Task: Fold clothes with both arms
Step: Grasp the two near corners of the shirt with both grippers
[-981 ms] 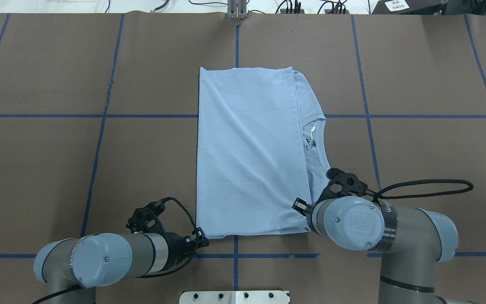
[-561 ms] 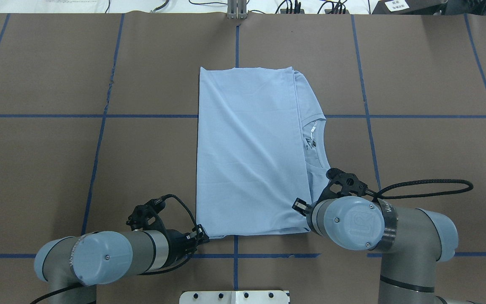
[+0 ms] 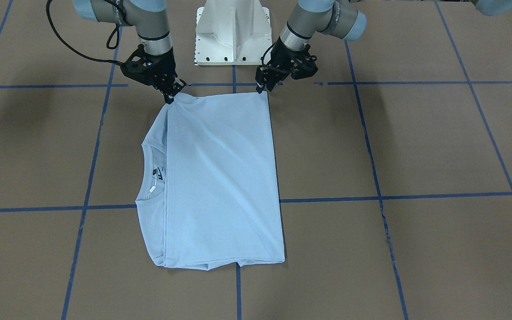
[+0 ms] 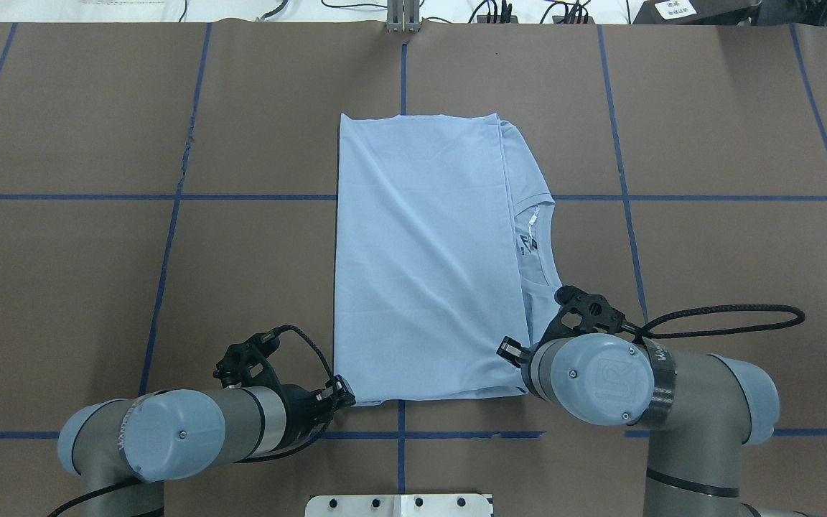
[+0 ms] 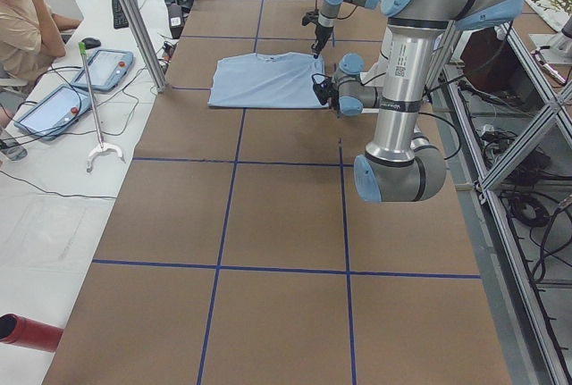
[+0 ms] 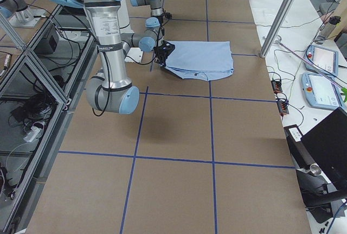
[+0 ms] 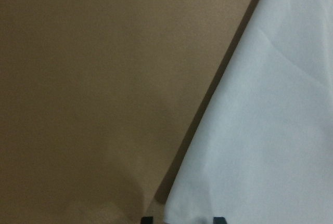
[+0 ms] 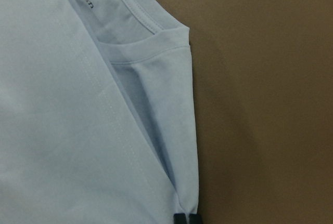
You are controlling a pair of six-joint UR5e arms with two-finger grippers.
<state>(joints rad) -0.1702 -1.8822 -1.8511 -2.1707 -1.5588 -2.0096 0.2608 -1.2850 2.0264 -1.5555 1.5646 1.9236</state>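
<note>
The light blue T-shirt (image 4: 428,266) lies folded and flat on the brown table, with its collar and dark neck label (image 4: 528,244) showing along its right edge. My left gripper (image 4: 344,393) is low at the shirt's near-left corner. In the left wrist view it (image 7: 182,219) is open, with that corner between its tips. My right gripper (image 3: 170,97) is at the near-right corner. In the right wrist view it (image 8: 186,219) is shut on the shirt's folded edge (image 8: 182,146). The right wrist hides that gripper in the overhead view.
The white pedestal base (image 3: 233,31) stands just behind both grippers. A black cable loop (image 4: 729,319) hangs off the right arm. Blue tape lines (image 4: 169,237) grid the table. A seated person (image 5: 22,19) and tablets (image 5: 103,68) are beyond the far edge.
My left gripper has crept forward to the shirt's near-left corner and its wrist has turned a little. The right arm and the shirt have not moved.
</note>
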